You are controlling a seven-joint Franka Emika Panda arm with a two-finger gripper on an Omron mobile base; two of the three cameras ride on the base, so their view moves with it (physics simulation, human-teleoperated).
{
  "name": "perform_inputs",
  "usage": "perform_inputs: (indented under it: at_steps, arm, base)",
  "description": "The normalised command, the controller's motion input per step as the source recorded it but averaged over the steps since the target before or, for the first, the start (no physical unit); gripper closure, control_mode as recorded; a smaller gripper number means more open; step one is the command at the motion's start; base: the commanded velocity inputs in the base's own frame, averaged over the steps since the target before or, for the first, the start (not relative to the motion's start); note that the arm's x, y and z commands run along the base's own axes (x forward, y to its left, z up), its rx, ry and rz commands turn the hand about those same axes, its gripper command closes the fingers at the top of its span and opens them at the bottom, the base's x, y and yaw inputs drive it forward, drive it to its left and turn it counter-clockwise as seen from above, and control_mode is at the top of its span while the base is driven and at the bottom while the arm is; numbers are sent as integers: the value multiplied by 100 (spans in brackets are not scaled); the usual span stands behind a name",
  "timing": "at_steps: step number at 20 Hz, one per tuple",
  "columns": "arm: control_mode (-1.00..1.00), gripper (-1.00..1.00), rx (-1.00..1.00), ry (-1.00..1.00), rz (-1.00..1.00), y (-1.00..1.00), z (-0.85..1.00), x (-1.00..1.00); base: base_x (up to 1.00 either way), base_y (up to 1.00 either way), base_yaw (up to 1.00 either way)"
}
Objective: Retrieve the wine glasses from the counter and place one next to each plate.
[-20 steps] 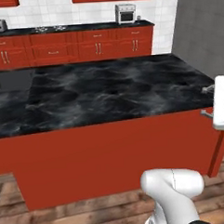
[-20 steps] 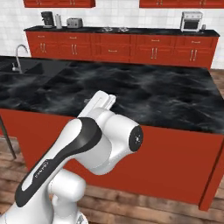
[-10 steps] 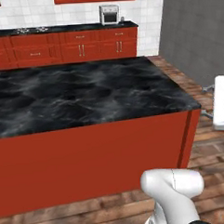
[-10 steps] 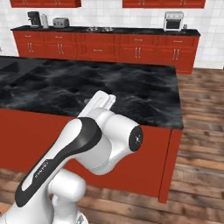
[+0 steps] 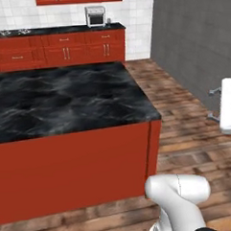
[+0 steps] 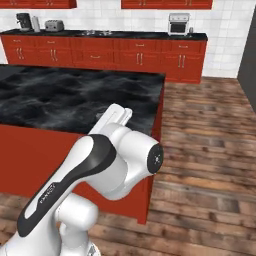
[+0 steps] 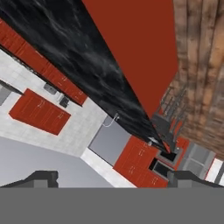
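We take the island (image 5: 63, 98) as our landmark. It stands directly in front of our arm (image 6: 107, 165), its near side facing us and its corner to our right. Behind the island, against the back wall, runs the worktop (image 6: 100, 35) over its cabinets (image 6: 140, 57). On that worktop, behind the island's right end, sits the toaster oven (image 5: 95, 15); far to the left sit a coffee machine (image 6: 23, 21) and a toaster (image 6: 51, 25). Right of the island lies open floor (image 6: 210, 145), with a wall (image 5: 200, 41) beyond it.
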Motion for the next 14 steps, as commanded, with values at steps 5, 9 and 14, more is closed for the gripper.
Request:
perform_inputs:
  at_steps: [5,9,14]
  arm:
    - [100,-100,0,0,0,0,0,0]
    - [100,-100,0,0,0,0,0,0]
    - [100,-100,0,0,0,0,0,0]
  base:
    - [49,-100,0]
    - [66,-100,0]
    - [87,-100,0]
